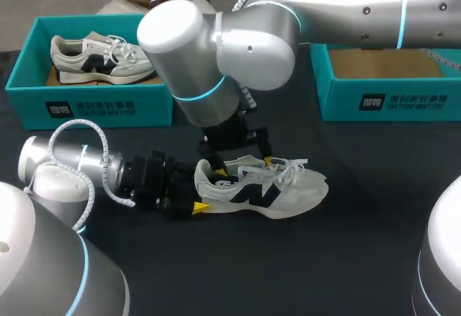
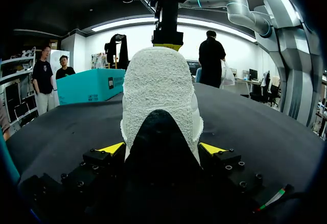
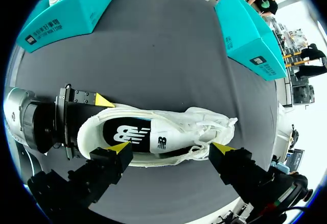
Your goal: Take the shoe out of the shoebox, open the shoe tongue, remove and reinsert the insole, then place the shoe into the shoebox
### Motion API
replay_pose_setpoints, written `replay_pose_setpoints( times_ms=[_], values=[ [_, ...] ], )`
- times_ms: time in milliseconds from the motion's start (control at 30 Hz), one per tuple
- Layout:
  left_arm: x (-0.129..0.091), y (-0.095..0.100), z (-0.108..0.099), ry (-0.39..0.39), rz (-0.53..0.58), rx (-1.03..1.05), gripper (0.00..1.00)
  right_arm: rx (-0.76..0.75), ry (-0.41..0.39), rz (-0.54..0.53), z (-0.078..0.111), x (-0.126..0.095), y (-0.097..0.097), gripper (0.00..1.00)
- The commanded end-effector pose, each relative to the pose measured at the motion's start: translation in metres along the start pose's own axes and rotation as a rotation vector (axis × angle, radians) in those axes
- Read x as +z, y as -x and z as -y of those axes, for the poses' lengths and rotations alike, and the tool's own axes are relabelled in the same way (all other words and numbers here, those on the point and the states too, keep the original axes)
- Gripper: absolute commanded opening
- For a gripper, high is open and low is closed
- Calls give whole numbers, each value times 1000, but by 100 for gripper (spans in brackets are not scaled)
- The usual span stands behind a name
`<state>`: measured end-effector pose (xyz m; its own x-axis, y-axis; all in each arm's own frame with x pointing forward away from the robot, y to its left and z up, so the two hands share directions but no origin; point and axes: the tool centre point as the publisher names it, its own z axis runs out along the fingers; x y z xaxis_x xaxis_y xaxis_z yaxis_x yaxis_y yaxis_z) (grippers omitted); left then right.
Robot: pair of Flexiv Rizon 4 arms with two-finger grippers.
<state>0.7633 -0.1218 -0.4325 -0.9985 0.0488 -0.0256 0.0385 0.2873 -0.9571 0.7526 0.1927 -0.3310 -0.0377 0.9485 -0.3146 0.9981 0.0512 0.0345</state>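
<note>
White shoe (image 1: 266, 186): out of its box, lying at the middle of the table (image 1: 360, 258).
Left gripper (image 2: 162, 148): pinching the heel from both sides.
Right gripper (image 3: 170, 147): spread wide above the collar.
Insole (image 3: 125, 132): seated inside.
Left for you, likely: tongue, insole, then reboxing in the teal shoebox (image 1: 389, 100) at the far right edge.

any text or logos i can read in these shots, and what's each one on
Left shoebox: black print on front wall, too blurred to read.
Right shoebox: black print, also too blurred.
Insole of the unboxed shoe: white logo mark, no legible words.
No numbers legible anywhere.
</note>
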Motion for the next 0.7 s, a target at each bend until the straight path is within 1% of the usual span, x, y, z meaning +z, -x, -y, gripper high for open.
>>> replay_pose_setpoints(
  times_ms=[33,233,633,667,700],
  values=[
    [2,0,-5,1,1,0,0,-2,-12,3,-1,17,-6,100],
    [2,0,-5,1,1,0,0,1,-22,18,1,31,-5,100],
    [2,0,-5,1,1,0,0,27,-19,31,8,44,4,100],
    [2,0,-5,1,1,0,0,30,-18,31,8,46,4,87],
    [2,0,-5,1,1,0,0,35,-18,30,8,47,5,47]
  ],
)
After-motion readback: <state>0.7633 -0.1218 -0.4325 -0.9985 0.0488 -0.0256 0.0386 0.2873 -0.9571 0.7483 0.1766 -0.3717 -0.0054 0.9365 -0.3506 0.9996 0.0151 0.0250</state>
